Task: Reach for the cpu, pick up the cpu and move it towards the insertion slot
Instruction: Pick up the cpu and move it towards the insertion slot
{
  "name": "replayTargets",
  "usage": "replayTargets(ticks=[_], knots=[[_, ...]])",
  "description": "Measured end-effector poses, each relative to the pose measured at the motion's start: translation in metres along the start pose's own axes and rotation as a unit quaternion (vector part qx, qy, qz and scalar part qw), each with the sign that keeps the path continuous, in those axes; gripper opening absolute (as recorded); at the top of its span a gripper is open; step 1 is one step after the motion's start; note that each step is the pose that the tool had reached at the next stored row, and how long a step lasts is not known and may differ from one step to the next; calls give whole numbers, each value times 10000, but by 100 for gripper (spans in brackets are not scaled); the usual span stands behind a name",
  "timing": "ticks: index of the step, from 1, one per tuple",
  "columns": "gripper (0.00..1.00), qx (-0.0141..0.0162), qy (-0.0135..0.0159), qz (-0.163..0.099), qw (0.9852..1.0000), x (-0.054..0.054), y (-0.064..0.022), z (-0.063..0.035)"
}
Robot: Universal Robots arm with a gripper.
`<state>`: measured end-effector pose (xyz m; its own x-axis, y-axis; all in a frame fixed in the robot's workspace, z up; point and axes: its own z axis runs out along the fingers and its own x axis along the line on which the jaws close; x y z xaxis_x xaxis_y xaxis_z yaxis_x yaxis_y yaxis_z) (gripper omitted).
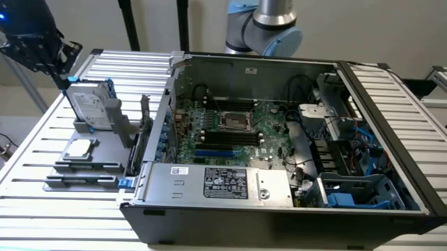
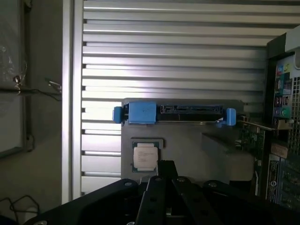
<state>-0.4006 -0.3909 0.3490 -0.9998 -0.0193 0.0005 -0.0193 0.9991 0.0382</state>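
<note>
The step in hand is the reach, judged from how things lie: the small flat square cpu with its silver-grey metal lid (image 1: 81,148) lies untouched in a recess of the grey plastic parts holder (image 1: 91,168) on the slatted aluminium table (image 1: 28,157), at the exterior view's left, outside the open black computer case (image 1: 279,68). The black gripper (image 1: 49,60) hangs high at the far left, above and on the near side of the upright silver hard drive in its blue-edged bracket (image 1: 91,107), well apart from the chip. It has no hold of the chip, and it is shut.

In the wrist view the cpu (image 2: 145,156) sits just on the near side of the hard drive (image 2: 173,112), close to the gripper's (image 2: 166,171) line. The square silver-framed insertion slot (image 1: 234,121) is in the middle of the green motherboard, inside the case, well to the exterior view's right of the chip.

As I judge it, the reach calls for coming down nearer than the drive, clear of its bracket, and squaring up to the chip's edges.
</note>
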Motion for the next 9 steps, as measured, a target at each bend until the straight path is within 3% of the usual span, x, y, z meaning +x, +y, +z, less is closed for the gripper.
replayTargets(ticks=[6,9], knots=[[11,2,3,1,10000,169,-120,19],[11,7,16,1,10000,189,-159,29]])
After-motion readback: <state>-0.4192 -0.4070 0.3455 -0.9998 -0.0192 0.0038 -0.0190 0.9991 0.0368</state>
